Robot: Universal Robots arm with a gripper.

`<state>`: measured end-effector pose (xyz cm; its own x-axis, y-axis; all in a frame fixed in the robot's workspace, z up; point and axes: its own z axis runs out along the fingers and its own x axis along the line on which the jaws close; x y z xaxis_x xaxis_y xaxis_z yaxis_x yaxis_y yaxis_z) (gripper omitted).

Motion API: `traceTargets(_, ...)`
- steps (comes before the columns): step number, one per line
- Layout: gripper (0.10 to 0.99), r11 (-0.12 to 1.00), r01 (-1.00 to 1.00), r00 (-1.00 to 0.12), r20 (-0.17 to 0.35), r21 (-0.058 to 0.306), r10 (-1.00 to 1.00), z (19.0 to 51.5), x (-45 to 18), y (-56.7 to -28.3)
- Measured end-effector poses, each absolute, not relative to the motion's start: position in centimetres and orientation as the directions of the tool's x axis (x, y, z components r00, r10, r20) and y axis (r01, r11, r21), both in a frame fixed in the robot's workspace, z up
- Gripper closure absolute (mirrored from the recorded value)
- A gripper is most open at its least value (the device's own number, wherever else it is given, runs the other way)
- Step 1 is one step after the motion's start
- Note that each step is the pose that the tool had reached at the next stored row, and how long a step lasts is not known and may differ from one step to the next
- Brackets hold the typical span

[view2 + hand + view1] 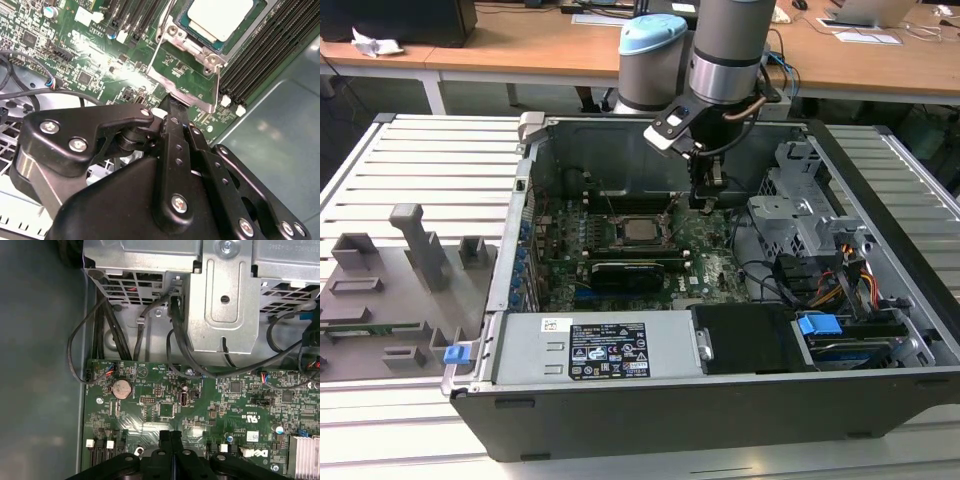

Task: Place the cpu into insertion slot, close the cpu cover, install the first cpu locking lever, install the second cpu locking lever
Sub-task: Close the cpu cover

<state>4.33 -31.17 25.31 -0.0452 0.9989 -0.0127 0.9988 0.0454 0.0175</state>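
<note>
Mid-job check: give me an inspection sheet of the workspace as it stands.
Surface: slatted metal table carrying an open computer case.
Job's things: cpu sits in the window of the cover, which lies flat.
Clutter: grey fixtures on the table at the exterior view's left.
Grippers: gripper shut, tips low by the cover's edge.
Cables: black cables along the edge of the motherboard.
Surroundings: wooden desks behind.

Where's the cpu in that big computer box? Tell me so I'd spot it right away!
Look inside the open computer case at the green motherboard on its floor. Near its middle sits the cpu, a small flat silvery square, unlike the long black card beside it.
</note>
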Motion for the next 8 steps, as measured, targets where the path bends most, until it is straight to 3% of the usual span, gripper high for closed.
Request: traceTargets(8, 0.98, 0.045, 0.999, -0.045, -0.013, 0.018, 0.999, 25.3, 3.2, -31.2)
